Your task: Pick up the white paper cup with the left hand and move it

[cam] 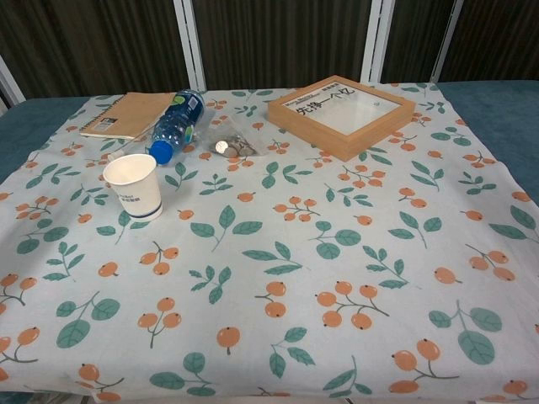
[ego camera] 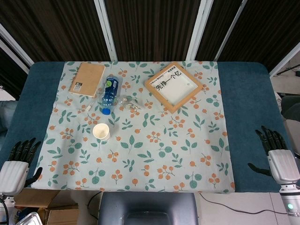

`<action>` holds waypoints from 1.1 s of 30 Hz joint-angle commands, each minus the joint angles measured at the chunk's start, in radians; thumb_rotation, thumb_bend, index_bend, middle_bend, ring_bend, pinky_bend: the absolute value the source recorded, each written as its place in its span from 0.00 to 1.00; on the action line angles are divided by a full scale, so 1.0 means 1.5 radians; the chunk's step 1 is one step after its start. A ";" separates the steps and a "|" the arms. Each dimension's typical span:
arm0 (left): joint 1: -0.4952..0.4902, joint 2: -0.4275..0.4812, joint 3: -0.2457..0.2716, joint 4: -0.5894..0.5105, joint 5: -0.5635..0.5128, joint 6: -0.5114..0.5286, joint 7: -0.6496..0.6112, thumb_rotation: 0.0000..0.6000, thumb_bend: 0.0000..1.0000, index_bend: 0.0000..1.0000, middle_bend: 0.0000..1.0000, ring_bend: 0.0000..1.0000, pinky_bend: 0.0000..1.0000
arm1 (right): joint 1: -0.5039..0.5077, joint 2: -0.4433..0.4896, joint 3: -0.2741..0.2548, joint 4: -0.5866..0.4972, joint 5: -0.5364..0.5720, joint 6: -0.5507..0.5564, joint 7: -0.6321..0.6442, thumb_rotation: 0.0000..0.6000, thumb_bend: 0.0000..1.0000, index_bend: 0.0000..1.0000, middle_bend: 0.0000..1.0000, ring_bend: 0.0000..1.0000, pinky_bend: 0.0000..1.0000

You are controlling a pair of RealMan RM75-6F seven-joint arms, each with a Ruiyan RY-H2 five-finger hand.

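Nearest the camera, the left hand (ego camera: 18, 164) and right hand (ego camera: 279, 154) rest at the near corners of the table (ego camera: 248, 103), each off the patterned cloth, fingers (ego camera: 23, 147) loosely spread and holding nothing; they look parked at the ready, so the reach has, in my judgement, not begun; neither hand appears in the chest view.

Further in, the white paper cup (cam: 133, 187) stands upright and mouth-up on the left half of the floral tablecloth (cam: 278, 252), apart from everything else; that clear standing room should let the left hand close around its wall from the side.

Beyond it a blue-capped water bottle (cam: 174, 125) lies on its side, cap toward the cup; just beside it sits a small clear bag of coins (cam: 229, 145); a spiral notebook (cam: 128, 114) lies flat at the far left, and a wooden picture frame (cam: 341, 103) with printed characters lies flat at the far right.

The cloth covers a teal table; behind it hang dark slatted panels (cam: 278, 34) with pale uprights.
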 commanded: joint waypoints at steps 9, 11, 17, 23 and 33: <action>-0.003 -0.003 0.001 0.003 0.008 -0.002 0.006 1.00 0.35 0.00 0.00 0.00 0.00 | -0.003 -0.002 -0.003 0.004 -0.001 0.001 0.003 1.00 0.20 0.00 0.00 0.00 0.00; -0.007 -0.001 0.000 -0.002 0.012 -0.003 0.011 1.00 0.35 0.00 0.00 0.00 0.00 | -0.004 -0.001 -0.002 0.005 0.000 0.004 0.006 1.00 0.20 0.00 0.00 0.00 0.00; -0.040 0.022 -0.005 -0.040 0.029 -0.041 0.028 1.00 0.35 0.00 0.00 0.00 0.00 | -0.003 0.000 0.000 0.008 0.003 0.001 0.012 1.00 0.20 0.00 0.00 0.00 0.00; -0.125 0.069 -0.039 -0.122 0.034 -0.136 0.039 1.00 0.36 0.00 0.00 0.00 0.00 | 0.001 0.000 -0.001 0.007 0.001 -0.008 0.006 1.00 0.20 0.00 0.00 0.00 0.00; -0.296 0.036 -0.115 -0.185 -0.107 -0.365 0.170 1.00 0.32 0.00 0.00 0.00 0.00 | -0.003 -0.005 -0.003 0.018 0.007 -0.010 0.016 1.00 0.20 0.00 0.00 0.00 0.00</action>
